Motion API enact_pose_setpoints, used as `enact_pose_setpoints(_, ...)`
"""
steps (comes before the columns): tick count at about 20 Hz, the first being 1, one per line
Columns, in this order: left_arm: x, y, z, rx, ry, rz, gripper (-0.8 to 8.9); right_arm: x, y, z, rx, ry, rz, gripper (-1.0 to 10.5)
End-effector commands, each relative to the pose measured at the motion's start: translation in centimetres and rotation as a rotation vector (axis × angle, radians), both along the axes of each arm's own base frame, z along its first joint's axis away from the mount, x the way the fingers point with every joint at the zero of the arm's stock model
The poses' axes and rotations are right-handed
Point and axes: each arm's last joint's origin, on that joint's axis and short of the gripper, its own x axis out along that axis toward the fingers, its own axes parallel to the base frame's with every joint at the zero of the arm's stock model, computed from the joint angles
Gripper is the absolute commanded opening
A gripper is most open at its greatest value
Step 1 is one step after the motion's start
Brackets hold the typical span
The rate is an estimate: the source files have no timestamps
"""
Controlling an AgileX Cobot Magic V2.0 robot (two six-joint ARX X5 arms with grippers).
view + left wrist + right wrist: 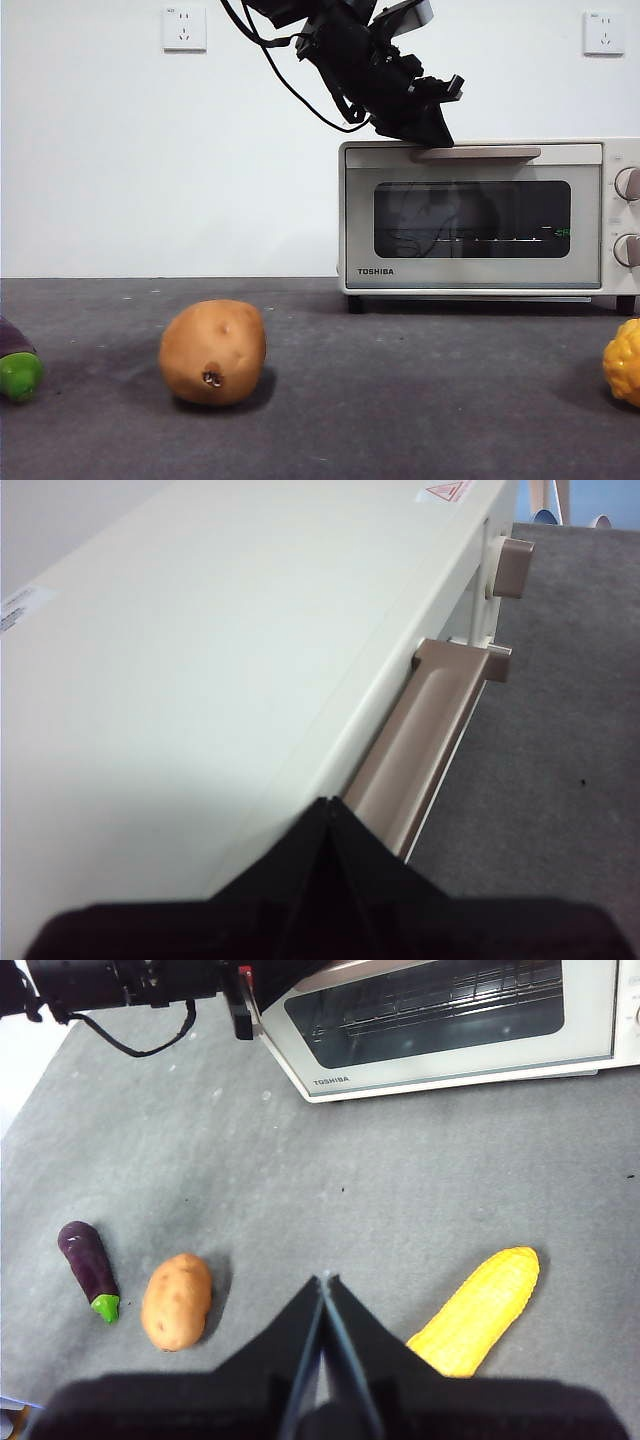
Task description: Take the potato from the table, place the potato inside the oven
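Observation:
The orange-brown potato (213, 352) (176, 1300) lies on the dark grey table (400, 400), left of centre and near the front, with nothing touching it. The cream Toshiba oven (480, 215) (440, 1020) stands at the back right with its glass door closed. My left gripper (425, 128) (327, 805) is shut and empty, its tip at the oven's top front edge just above the left end of the beige handle (478, 153) (405, 760). My right gripper (325, 1282) hangs high over the table, shut and empty, between the potato and the corn.
A purple-and-green eggplant (15, 365) (88, 1268) lies left of the potato. A bumpy yellow corn cob (625, 360) (478, 1310) lies at the front right. Two round knobs (628, 184) sit on the oven's right side. A white wall with sockets stands behind.

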Motion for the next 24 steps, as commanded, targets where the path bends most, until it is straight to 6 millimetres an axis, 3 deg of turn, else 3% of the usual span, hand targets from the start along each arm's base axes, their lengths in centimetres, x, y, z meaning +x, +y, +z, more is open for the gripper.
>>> enact_pose_setpoints(1,0.4,-0.2,-2.1,0.040,0.062,0.024,-0.08,-0.1,0.0,0.1,-0.008,-0.009,0.006,0.0)
enact_pose_setpoints(16,-1.4,-1.2,-3.2,0.123,0.173,-0.015,-0.08,-0.8,0.1,-0.3,0.014,0.044,0.035,0.0)
enact_pose_setpoints(24,-2.7,-2.1,-3.6,0.144,0.243,-0.020,-0.08,-3.8,0.1,1.4,0.021,-0.011,0.035,0.0)
